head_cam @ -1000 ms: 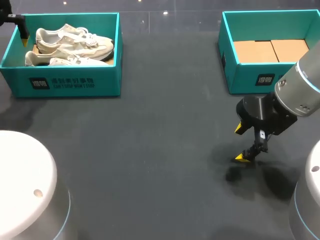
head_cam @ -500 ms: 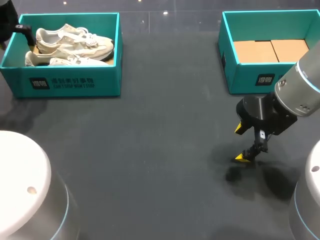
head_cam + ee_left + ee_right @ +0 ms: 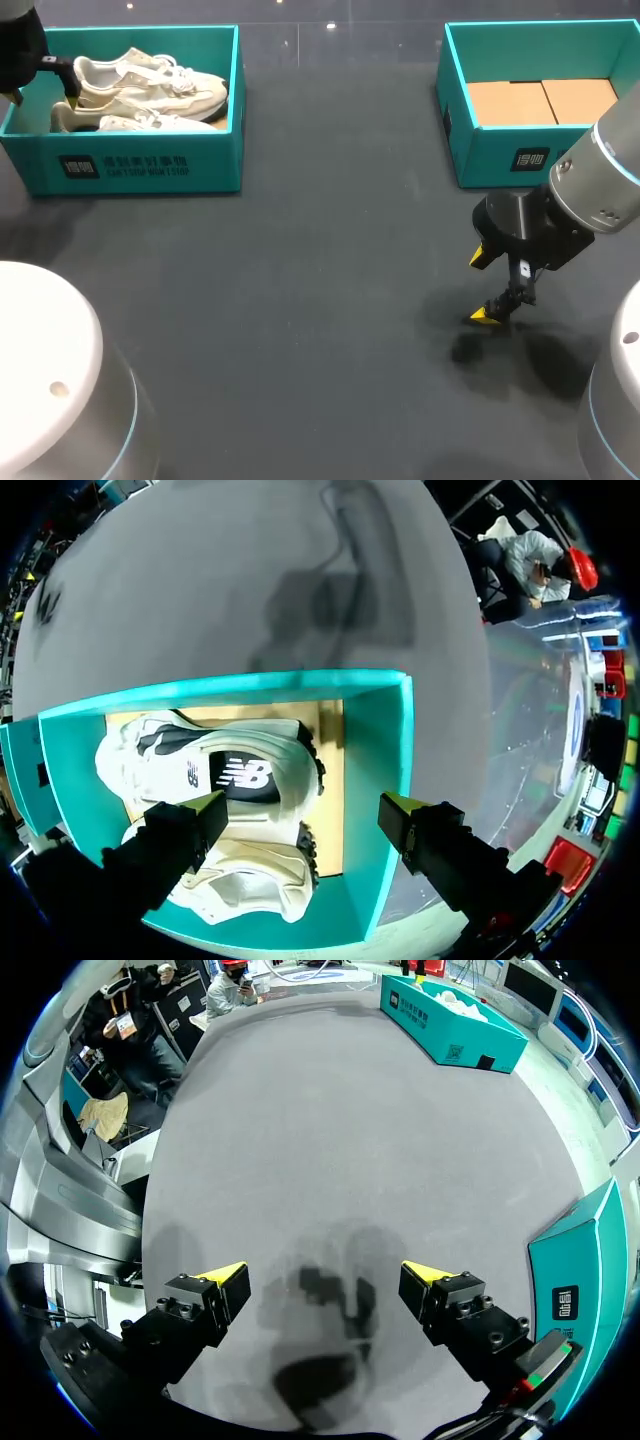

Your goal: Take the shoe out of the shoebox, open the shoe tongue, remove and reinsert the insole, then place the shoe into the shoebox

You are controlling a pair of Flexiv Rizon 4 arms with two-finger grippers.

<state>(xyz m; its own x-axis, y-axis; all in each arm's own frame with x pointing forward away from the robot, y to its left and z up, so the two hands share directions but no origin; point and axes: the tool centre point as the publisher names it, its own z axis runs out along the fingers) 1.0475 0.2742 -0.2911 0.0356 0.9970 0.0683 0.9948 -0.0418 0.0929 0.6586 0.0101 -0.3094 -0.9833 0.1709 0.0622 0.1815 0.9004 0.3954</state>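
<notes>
**Left gripper** (image 3: 305,820): fingers spread wide, nothing held. It hangs directly above the full shoebox (image 3: 392,780), with one yellow tip over the shoes and the other about over the box's end wall. In the head view it sits at that box's outer end (image 3: 45,85).

**Full shoebox** (image 3: 140,165): teal, lid off, with a cardboard floor. It stands at the far left of the table (image 3: 320,300).

**Shoes**: a pale cream pair inside the full shoebox, lying lengthwise side by side and touching.
- The far shoe (image 3: 150,85) has laces showing.
- The near shoe (image 3: 120,122) lies against the box's front wall.
- The heels are at the end under the left gripper.
- From the wrist, one shoe (image 3: 230,770) shows a dark side panel. The other (image 3: 250,880) lies just beside it.

**Right gripper** (image 3: 325,1278): fingers wide apart and empty. It hangs low over bare table, well apart from the full shoebox and nearer the robot than that box (image 3: 483,287). Its shadow falls on the table beneath it.

**Empty shoebox** (image 3: 520,150): teal and open, with only its cardboard floor showing. It is level with the full shoebox, well apart from it on the right-arm side.
</notes>
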